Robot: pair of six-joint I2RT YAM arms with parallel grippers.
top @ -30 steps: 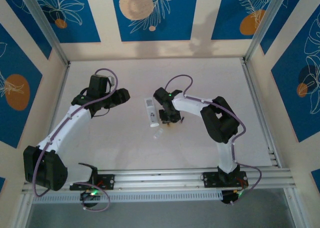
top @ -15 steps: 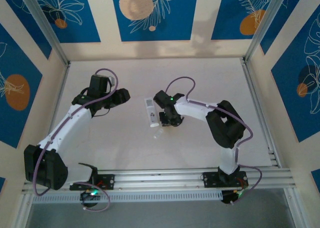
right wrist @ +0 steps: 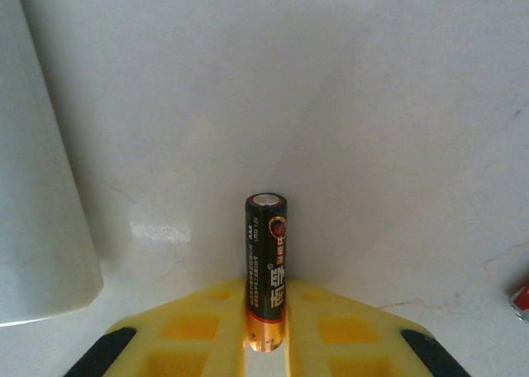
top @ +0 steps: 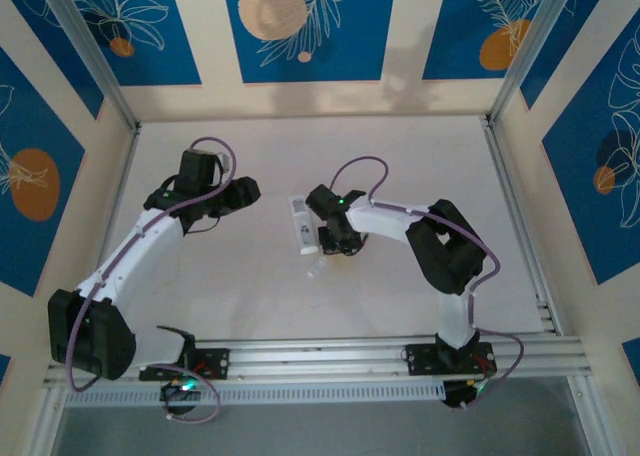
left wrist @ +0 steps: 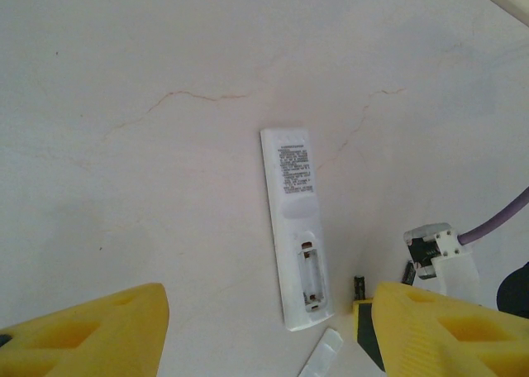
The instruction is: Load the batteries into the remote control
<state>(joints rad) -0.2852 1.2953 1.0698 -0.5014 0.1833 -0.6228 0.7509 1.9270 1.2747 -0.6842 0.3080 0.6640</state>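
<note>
right gripper (right wrist: 264, 336) pinched on one battery (right wrist: 264, 269), its top end jutting past the yellow pads, remote control (left wrist: 296, 228) just beside (back up, compartment open), left gripper (left wrist: 264, 327) spread wide, empty

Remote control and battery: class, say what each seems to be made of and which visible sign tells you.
The slim white rectangular remote control looks like matt moulded plastic: an even, dull white shell with a printed label. The slim black-and-orange cylindrical battery is probably a metal cell in a glossy printed wrap: its end cap shines silvery.
</note>
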